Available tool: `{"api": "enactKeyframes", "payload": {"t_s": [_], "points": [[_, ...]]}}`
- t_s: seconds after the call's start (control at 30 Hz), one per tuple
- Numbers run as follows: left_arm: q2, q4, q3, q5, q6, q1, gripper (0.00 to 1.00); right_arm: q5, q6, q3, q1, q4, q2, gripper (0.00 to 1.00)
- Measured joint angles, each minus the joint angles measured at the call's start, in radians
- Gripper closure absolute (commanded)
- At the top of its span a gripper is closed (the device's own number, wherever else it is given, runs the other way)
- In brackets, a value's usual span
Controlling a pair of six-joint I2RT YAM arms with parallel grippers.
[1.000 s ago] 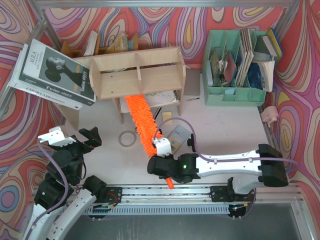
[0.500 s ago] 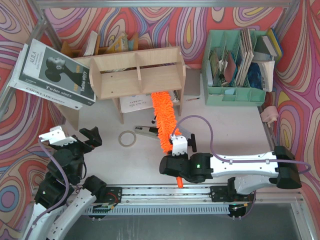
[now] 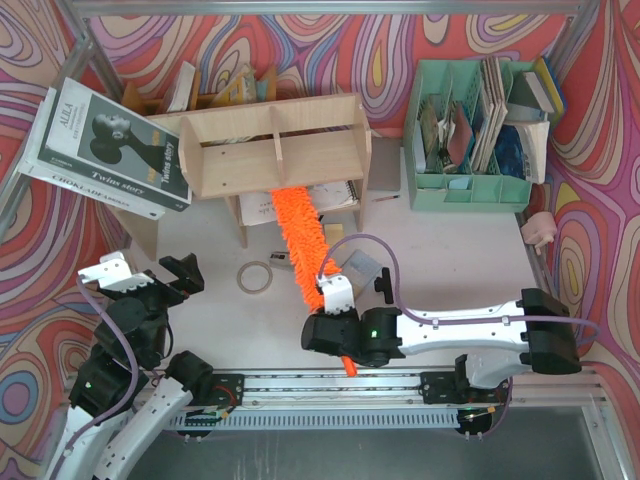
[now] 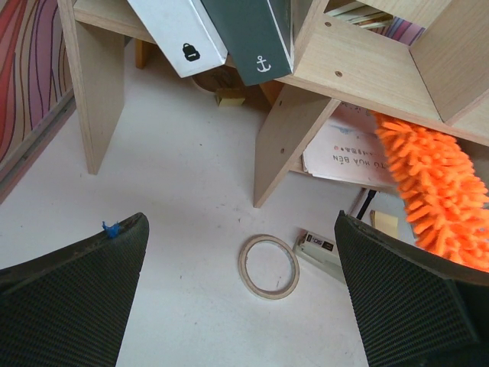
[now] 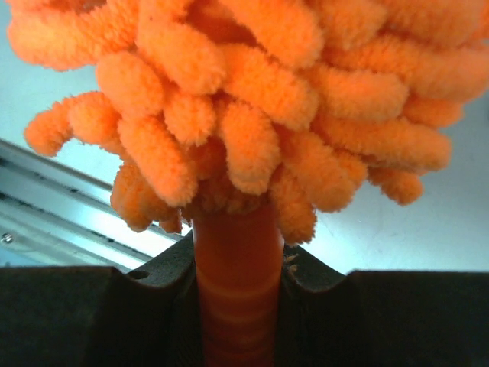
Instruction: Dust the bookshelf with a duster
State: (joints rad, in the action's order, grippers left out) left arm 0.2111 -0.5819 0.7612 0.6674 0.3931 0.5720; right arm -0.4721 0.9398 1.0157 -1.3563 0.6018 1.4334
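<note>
Compared with half a second back, the duster (image 3: 297, 240) has swung left again: its fluffy tip was poking under the right part of the bookshelf (image 3: 275, 150) and now sits under the middle of the lower tier, between where it was a second ago and that right-hand spot. The right gripper (image 3: 333, 300) shifted a bit left with it, while the left arm hasn't budged. For readable stuff, the big tilted book (image 3: 105, 145) leaning at the shelf's left end says "ALEA" on the cover and "Twins story" on the spine. In the left wrist view two spines hanging over the shelf edge carry a little padlock and an anchor icon, and the sheet (image 4: 344, 149) lying under the shelf has reddish print, roughly "TO HOA BEN". The right gripper is clamped tight on the duster's orange handle (image 5: 237, 283), just below the fluff. The left gripper (image 3: 148, 272) is spread wide over the white table (image 3: 450, 250) at the near left, holding nothing, with a tape ring (image 3: 256, 276) just beyond it.
</note>
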Motion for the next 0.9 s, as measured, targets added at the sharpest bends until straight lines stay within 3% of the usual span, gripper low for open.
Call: {"api": "enactKeyframes", "payload": {"t_s": [0.43, 0.9], "points": [[0.000, 0.000, 0.000, 0.000, 0.000, 0.000, 0.02, -0.096, 0.308, -0.041, 0.026, 0.265, -0.100, 1.00], [0.005, 0.000, 0.000, 0.000, 0.000, 0.000, 0.02, 0.019, 0.224, -0.174, 0.121, 0.135, -0.095, 1.00]]}}
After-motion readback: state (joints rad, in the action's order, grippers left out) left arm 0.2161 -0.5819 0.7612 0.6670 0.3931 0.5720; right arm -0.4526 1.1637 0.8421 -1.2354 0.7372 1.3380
